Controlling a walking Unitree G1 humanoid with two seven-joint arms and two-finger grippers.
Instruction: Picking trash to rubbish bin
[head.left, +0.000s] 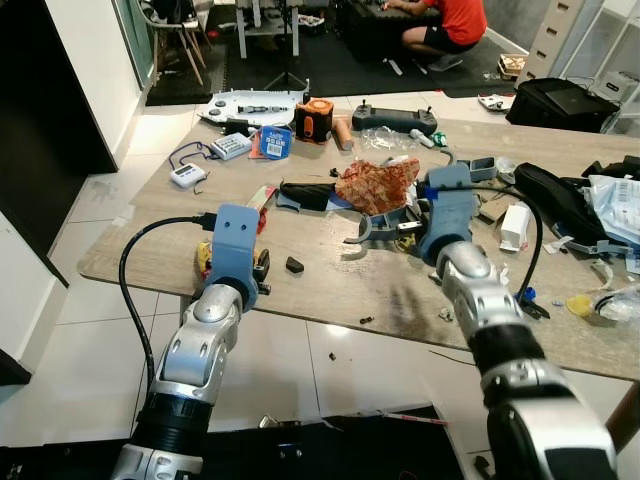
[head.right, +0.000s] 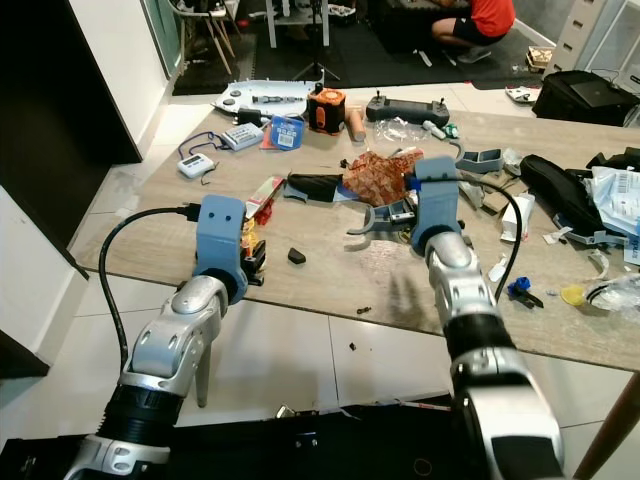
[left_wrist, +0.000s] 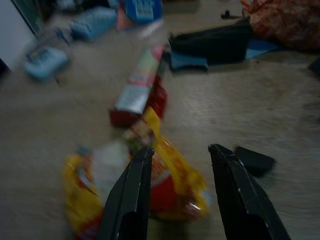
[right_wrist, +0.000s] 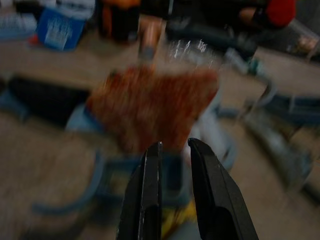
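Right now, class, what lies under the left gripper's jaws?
Under the left gripper, open, lies a crumpled yellow and red wrapper on the table, with a red box beyond it. Its near end is covered by the jaws.

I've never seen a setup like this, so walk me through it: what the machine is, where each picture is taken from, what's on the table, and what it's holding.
This is a humanoid robot with two silver arms, each ending in two black fingers. The two wide pictures come from its head, looking down at a cluttered wooden table. The other two come from wrist cameras looking along the fingers. The left gripper is open above a yellow-and-red wrapper near the table's edge. The right gripper, slightly open, points toward a crumpled reddish-brown wrapper. Neither holds anything. A remote controller, a black bag and a small black piece also lie there.
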